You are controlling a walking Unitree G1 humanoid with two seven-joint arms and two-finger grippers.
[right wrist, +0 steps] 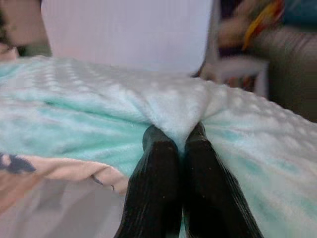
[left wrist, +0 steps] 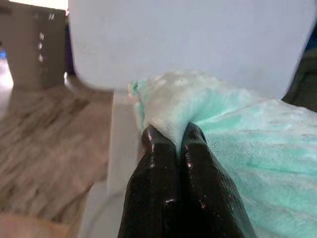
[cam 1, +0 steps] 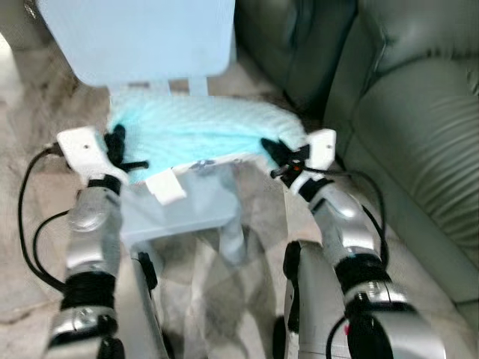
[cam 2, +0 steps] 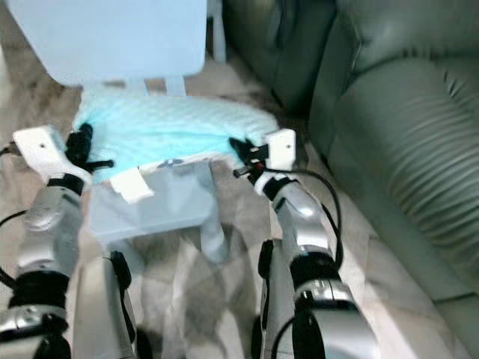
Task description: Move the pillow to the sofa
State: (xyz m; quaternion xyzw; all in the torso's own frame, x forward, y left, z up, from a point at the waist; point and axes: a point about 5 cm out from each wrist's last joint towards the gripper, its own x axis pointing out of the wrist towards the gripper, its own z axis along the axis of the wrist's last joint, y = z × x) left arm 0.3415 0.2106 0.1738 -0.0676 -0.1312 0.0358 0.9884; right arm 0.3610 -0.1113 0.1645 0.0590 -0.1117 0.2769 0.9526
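While held up above pale blue chair (cam 1: 179, 213), mint pillow (cam 1: 198, 127) is being gripped at both ends, left gripper (cam 1: 120, 149) and right gripper (cam 1: 278, 155); green sofa (cam 1: 419, 127) sitting just beside. Left wrist: jaws pinching pillow corner. Right wrist: jaws pinching pillow fold.

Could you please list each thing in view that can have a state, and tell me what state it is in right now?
pillow: held up above the chair seat, pinched at both ends, not on the sofa.
left gripper: shut on the pillow's left end.
right gripper: shut on the pillow's right end.
chair: upright on the floor, below the pillow.
sofa: to the robot's right, no pillow on the part seen.
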